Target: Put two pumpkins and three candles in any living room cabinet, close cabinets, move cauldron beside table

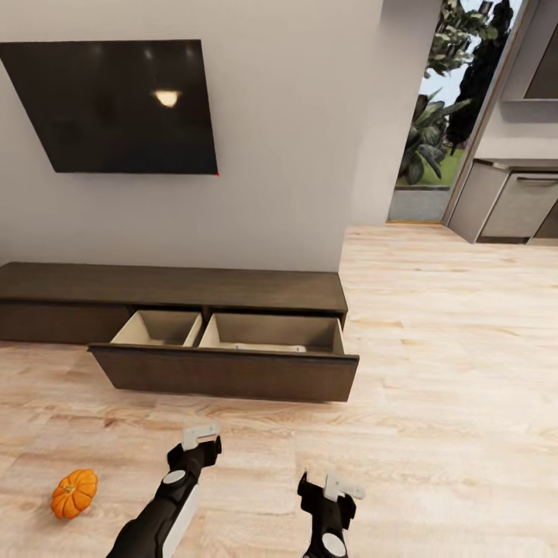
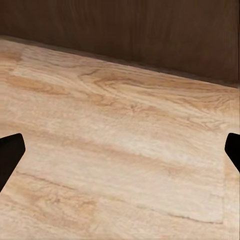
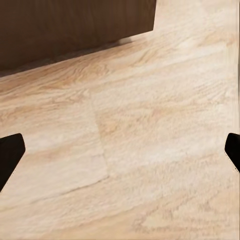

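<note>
Pumpkin point(image 1: 74, 493) lies on floor point(image 1: 434, 372), left of left end effector point(image 1: 199, 439). Cabinet point(image 1: 232, 291) w/ drawer point(image 1: 225, 372) pulled out, against wall under TV point(image 1: 116, 105). Left and right end effector point(image 1: 332, 488) both spread apart, nothing held.

Cabinet point(image 1: 155, 288) left end cut off; drawer contents partly hidden.

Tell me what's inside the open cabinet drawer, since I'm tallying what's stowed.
The cabinet drawer shows two pale compartments. The left looks bare; the right holds a pale, flat shape near the front. The drawer front hides the lowest front part, so small items there can't be ruled out.
</note>
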`<state>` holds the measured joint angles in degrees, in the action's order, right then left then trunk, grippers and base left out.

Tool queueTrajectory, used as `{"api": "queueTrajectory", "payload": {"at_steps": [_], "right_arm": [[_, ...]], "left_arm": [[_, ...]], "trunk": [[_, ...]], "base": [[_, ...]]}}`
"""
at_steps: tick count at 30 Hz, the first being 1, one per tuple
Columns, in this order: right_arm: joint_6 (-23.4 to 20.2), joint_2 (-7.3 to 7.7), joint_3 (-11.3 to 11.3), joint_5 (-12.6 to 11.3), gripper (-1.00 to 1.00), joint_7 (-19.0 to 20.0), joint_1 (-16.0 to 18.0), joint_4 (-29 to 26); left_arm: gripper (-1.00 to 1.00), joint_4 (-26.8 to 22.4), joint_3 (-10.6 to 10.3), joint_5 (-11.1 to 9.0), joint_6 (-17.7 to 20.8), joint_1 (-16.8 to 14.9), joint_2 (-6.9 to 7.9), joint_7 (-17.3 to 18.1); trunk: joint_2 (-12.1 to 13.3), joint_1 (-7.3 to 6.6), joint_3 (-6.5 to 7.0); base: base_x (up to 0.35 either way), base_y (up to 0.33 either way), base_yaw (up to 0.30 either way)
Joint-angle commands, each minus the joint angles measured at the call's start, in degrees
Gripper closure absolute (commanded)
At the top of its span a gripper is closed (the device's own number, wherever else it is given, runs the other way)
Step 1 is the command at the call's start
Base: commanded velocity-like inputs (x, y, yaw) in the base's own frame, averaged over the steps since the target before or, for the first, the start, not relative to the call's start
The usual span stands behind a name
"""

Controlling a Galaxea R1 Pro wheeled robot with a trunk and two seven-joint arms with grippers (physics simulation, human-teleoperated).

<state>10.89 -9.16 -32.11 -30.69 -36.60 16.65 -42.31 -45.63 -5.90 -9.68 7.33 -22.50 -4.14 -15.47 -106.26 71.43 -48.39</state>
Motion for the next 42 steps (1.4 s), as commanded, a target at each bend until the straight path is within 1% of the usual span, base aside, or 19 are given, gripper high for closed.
{"api": "queueTrajectory", "payload": {"at_steps": [1, 2, 6, 10, 13, 16, 18, 26, 34, 36, 40, 41, 42], "right_arm": [[1.1, 0.02, -0.4, 0.0, -1.00, 0.0, 0.0, 0.8], [2.5, 0.08, -1.0, 0.0, -1.00, 0.1, 0.0, 2.1], [4.8, -0.02, -1.7, 0.1, -1.00, 1.2, -0.2, 4.4], [7.0, -0.04, -1.7, -0.3, -1.00, 1.6, -0.3, 5.0], [10.0, -0.06, -1.7, -0.5, -1.00, 1.8, -0.4, 6.0], [10.5, -0.06, -1.8, -0.2, -1.00, 1.9, -0.4, 7.6], [10.7, -0.07, -1.9, 0.0, -1.00, 2.2, -0.4, 8.4], [10.8, 0.10, -1.9, 0.2, -1.00, 2.9, -0.4, 9.8], [11.0, -0.09, -1.9, 0.5, -1.00, 3.0, -0.1, 9.9], [10.8, -0.14, -1.9, 0.5, -1.00, 3.0, 0.9, 9.6], [10.0, -0.29, -1.8, 0.3, -1.00, 3.1, 7.3, 10.1], [9.7, -0.35, -1.8, 0.3, -1.00, 3.9, 10.1, 11.4], [9.6, -0.39, -1.8, 0.3, -1.00, 4.7, 11.7, 12.0]], "left_arm": [[-1.00, 0.3, -0.4, 0.0, -0.6, 0.0, 0.00, 0.0], [-1.00, 0.8, -1.1, 0.0, -1.4, 0.0, 0.01, 0.0], [-1.00, 1.6, -2.9, 0.0, -2.7, 0.0, 0.01, 0.0], [-1.00, 1.7, -3.4, 0.1, -3.0, 0.0, 0.01, 0.0], [-1.00, 1.8, -3.7, 0.1, -3.1, 0.0, -0.06, 0.0], [-1.00, 1.8, -3.8, 0.1, -3.2, 0.0, -0.07, 0.0], [-1.00, 1.8, -3.8, 0.1, -4.2, 0.0, -0.07, 0.0], [-1.00, 4.2, -3.8, 0.0, -9.6, 0.0, -0.05, -0.1], [-1.00, 4.4, -3.8, 0.1, -10.4, 0.0, -0.01, -0.1], [-1.00, 4.4, -3.8, 0.1, -10.4, 0.0, 0.00, -0.1], [-1.00, 4.4, -3.8, 0.1, -10.4, 0.0, 0.01, -0.1], [-1.00, 4.4, -3.8, 0.4, -10.4, 0.0, 0.01, -0.1], [-1.00, 4.4, -3.8, 0.8, -10.4, 0.0, 0.01, -0.1]], "trunk": [[-0.4, 0.23, -0.18], [-0.8, 0.44, -0.36], [-2.4, 1.32, -1.08], [-4.0, 2.20, -1.80], [-5.2, 2.86, -2.34], [-6.4, 3.52, -2.88], [-7.2, 3.96, -3.23], [-10.4, 5.72, -4.67], [-13.7, 7.47, -6.11], [-14.5, 7.91, -6.47], [-16.1, 8.79, -7.18], [-16.5, 9.01, -7.36], [-16.9, 9.23, -7.54]], "base": [[0.000, 0.000, 0.000], [0.000, 0.000, 0.000], [0.000, 0.000, 0.000], [0.000, 0.000, 0.000], [0.000, 0.000, 0.000], [0.000, 0.000, 0.000], [0.000, 0.000, 0.000], [0.000, 0.000, 0.000], [0.000, 0.000, 0.000], [0.000, 0.000, 0.000], [0.000, 0.000, 0.000], [0.000, 0.000, 0.000], [0.000, 0.000, 0.000]]}}
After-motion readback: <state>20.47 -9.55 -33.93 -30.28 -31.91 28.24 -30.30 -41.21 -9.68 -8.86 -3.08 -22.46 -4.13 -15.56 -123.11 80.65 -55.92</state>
